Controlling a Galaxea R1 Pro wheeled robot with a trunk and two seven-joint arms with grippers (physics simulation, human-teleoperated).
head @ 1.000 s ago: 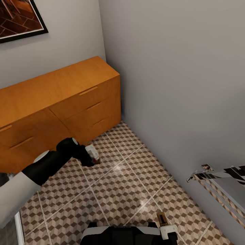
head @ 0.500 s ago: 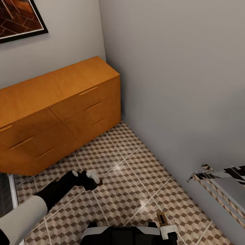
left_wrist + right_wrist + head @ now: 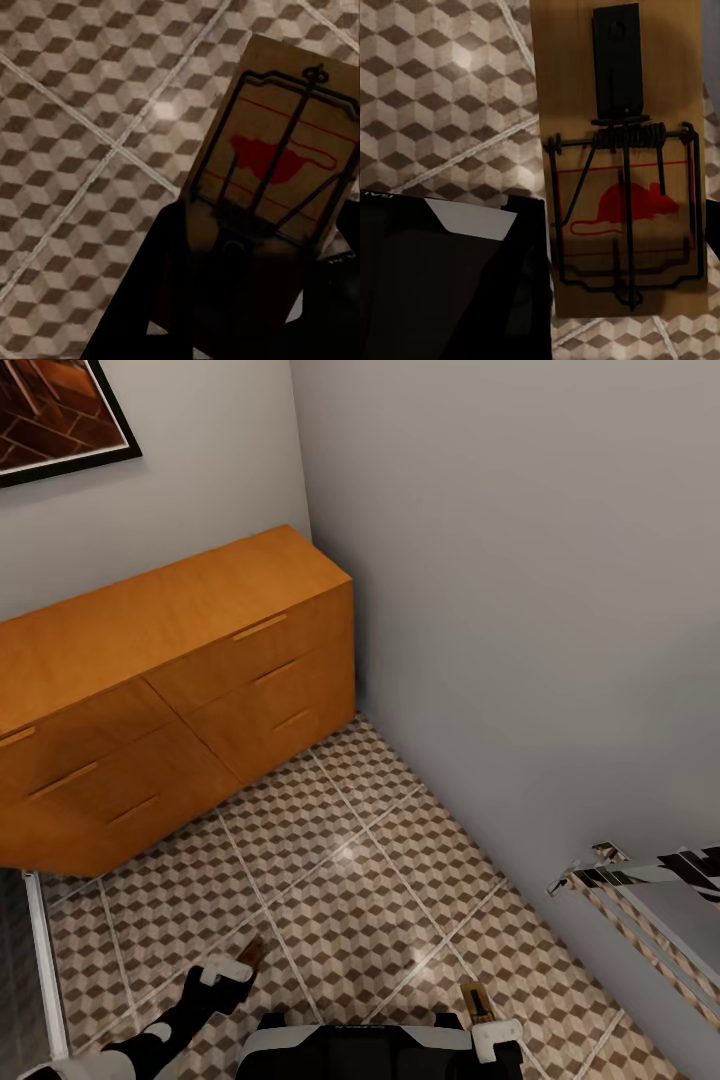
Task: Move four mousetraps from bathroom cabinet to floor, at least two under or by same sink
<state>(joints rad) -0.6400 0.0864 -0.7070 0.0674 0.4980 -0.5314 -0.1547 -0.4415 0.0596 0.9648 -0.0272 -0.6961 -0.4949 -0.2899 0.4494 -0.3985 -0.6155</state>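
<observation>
Head view: the cabinet (image 3: 170,660) stands against the wall at left, drawers shut. Low at left, the left gripper (image 3: 228,968) pinches a mousetrap (image 3: 250,952) between its fingers over the bathroom floor (image 3: 380,860). Further right, the right gripper (image 3: 490,1030) grips a second mousetrap (image 3: 474,998). At far right a towel rack (image 3: 640,900) juts from the wall.

The cabinet (image 3: 170,690) stands on the cube-patterned bathroom floor (image 3: 370,880).
</observation>
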